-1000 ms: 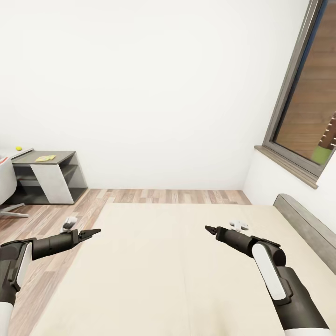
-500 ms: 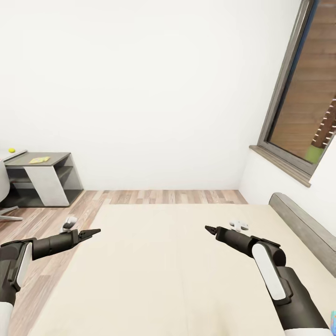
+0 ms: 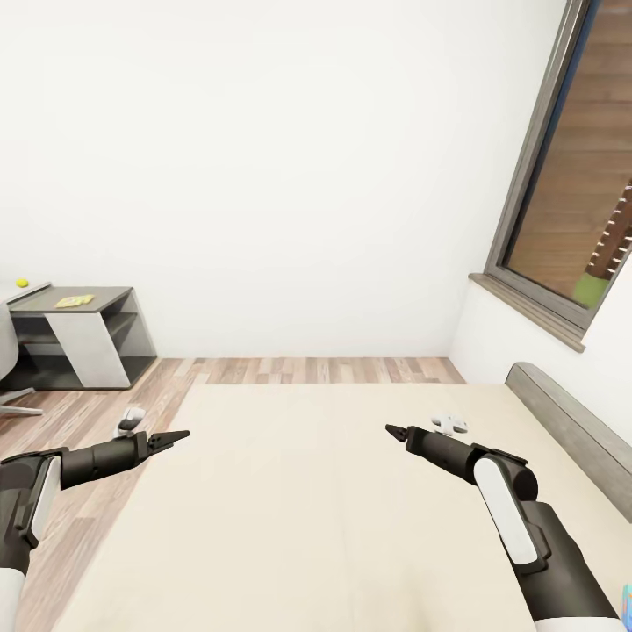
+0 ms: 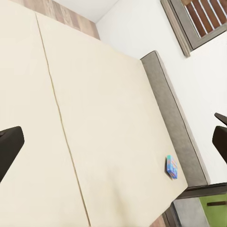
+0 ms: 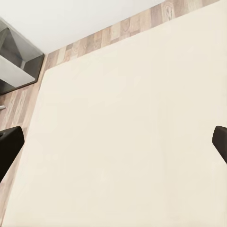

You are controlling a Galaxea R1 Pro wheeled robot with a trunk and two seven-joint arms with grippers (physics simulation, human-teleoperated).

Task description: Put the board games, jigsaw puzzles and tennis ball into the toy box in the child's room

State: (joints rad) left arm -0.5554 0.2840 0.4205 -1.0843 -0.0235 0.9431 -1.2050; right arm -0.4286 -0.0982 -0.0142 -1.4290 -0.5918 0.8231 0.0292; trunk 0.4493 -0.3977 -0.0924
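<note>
Extending over the cream bed [image 3: 307, 509], both arms are held level above the mattress. The left pincer [image 3: 180, 435] is seen over the bed's left edge and the right pincer [image 3: 392, 430] over its middle, nearer the grey headboard [image 3: 570, 430]. In the head view each pincer's tips appear drawn close together, yet in both wrist views the dark fingertips [image 4: 9, 144] stand at opposite borders with a wide gap between them, so both are taken as released, and nothing is grasped by either.

A small blue board game [image 4: 172, 166] is seen lying flat on the mattress, just beside the headboard and close to one corner of the bed; a sliver of it [image 3: 627, 606] also shows at the lower right border of the head view.

At the far left of the room, part of the worktop [image 3: 26, 292] is seen, with the tennis ball [image 3: 22, 283] resting on it near its visible end. Beside it stands a lower grey shelf unit [image 3: 88, 338], on whose top a flat yellowish item [image 3: 74, 301] lies; what it is cannot be told. A window [image 3: 570, 175] is set in the wall behind the headboard, and wood plank floor [image 3: 325, 369] runs along the foot of the bed.
</note>
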